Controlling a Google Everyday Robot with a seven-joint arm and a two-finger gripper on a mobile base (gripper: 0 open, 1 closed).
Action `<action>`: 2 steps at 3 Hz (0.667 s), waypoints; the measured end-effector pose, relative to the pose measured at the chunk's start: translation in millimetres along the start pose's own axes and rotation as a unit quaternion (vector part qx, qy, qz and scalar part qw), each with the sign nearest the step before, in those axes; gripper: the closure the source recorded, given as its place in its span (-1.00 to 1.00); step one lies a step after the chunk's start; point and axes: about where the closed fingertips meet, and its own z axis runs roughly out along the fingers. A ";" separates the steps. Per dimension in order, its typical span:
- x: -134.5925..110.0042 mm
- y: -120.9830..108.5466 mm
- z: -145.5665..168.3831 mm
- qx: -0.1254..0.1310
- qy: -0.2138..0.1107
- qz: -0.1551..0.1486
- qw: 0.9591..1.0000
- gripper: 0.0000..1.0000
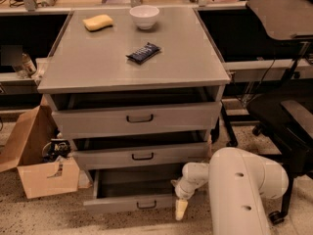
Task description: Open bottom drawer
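The bottom drawer (pixel 132 203) is the lowest grey front of the cabinet, with a small black pull handle (pixel 146 205). It stands pulled out, and its dark inside (pixel 132 185) shows. My gripper (pixel 181 208) hangs at the drawer front's right end, pointing down, at the end of my white arm (pixel 239 190). It sits beside the front's right corner, to the right of the handle. Whether it touches the drawer I cannot tell.
The middle drawer (pixel 142 155) and top drawer (pixel 139 119) are above, each slightly out. On the cabinet top (pixel 98 62) lie a yellow sponge (pixel 98 22), a white bowl (pixel 145 16) and a dark snack bar (pixel 143 52). A cardboard box (pixel 39 170) stands left; a black chair (pixel 288 116) stands right.
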 end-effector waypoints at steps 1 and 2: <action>2.3 31.5 14.1 -0.028 0.004 -0.015 0.999 -1.00; -4.6 60.0 17.0 -0.040 0.009 -0.038 0.998 -0.67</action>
